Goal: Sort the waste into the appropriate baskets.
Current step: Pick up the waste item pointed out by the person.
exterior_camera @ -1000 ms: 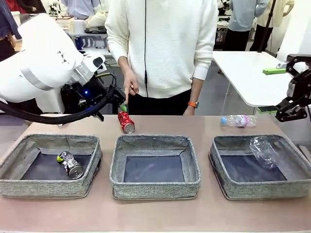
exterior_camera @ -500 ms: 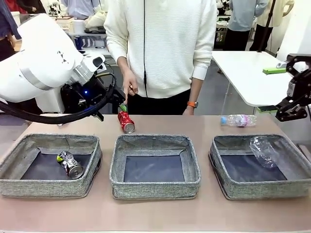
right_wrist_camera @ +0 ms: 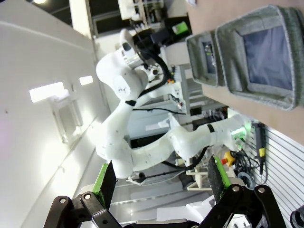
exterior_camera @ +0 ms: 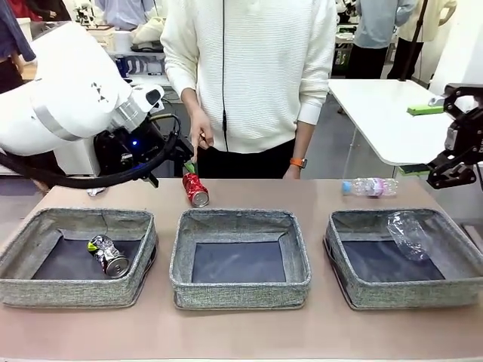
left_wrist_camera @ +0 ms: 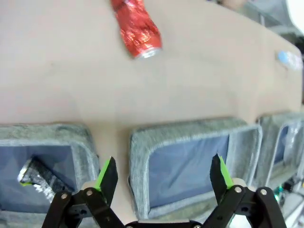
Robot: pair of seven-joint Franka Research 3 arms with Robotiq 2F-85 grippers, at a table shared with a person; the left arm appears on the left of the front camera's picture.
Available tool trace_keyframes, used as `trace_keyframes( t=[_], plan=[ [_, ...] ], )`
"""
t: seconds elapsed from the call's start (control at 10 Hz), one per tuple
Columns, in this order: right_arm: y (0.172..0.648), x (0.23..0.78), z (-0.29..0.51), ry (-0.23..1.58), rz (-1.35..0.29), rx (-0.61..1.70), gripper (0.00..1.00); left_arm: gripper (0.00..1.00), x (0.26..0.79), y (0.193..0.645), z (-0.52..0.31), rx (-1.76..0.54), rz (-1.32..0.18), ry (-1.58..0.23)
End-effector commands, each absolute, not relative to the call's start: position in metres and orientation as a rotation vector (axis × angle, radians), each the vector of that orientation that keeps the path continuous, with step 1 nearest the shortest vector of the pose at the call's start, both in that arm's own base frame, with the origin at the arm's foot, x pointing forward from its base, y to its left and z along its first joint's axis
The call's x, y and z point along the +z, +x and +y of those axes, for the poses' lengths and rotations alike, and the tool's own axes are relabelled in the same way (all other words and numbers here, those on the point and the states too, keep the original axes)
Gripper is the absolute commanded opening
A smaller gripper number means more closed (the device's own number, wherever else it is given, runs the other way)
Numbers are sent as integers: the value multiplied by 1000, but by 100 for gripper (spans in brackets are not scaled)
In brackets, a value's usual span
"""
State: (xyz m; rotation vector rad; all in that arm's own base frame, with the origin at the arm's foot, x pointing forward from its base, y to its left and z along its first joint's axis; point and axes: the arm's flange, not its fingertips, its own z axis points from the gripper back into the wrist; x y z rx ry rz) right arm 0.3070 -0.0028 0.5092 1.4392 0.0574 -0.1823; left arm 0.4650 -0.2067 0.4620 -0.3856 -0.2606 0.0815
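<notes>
Now the left pincer (left_wrist_camera: 164, 164) is hanging wide open with nothing between its fingers, looking down on the table (exterior_camera: 317, 332). In its wrist view the red can (left_wrist_camera: 137, 28) is lying on its side at twelve o'clock, on bare table beyond the middle basket (left_wrist_camera: 190, 128) and apart from it. In the front view that can is sitting just past the middle basket's far wall, toward eleven o'clock of it. A person's hand (exterior_camera: 201, 139) is hovering close above the can at twelve o'clock.

The dark can (exterior_camera: 109, 255) is lying inside the left basket (exterior_camera: 75, 290), near its right wall. The crushed bottle (exterior_camera: 407, 235) is resting in the right basket (exterior_camera: 407, 296), up toward its far wall. The other bottle (exterior_camera: 370, 187) is lying flat on the table at twelve o'clock of the right basket, apart from it.

The right pincer (right_wrist_camera: 160, 167) is standing fully open and empty too. It is hanging clear of the table at the right edge, at about twelve to one o'clock of the right basket.
</notes>
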Motion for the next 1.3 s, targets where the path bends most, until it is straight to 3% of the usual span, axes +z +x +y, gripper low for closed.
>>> trace_keyframes(
  t=[0.0, 0.5, 1.2],
  plan=[
    [310, 512, -2, 1463, 35, -162, 100, 100, 464, 526, -238, 235, -274, -244],
    [310, 512, -2, 1463, 35, -162, 100, 100, 419, 594, -272, 364, -255, -124],
    [310, 512, -2, 1463, 35, -162, 100, 100, 324, 612, -269, 439, -396, -64]
  ],
)
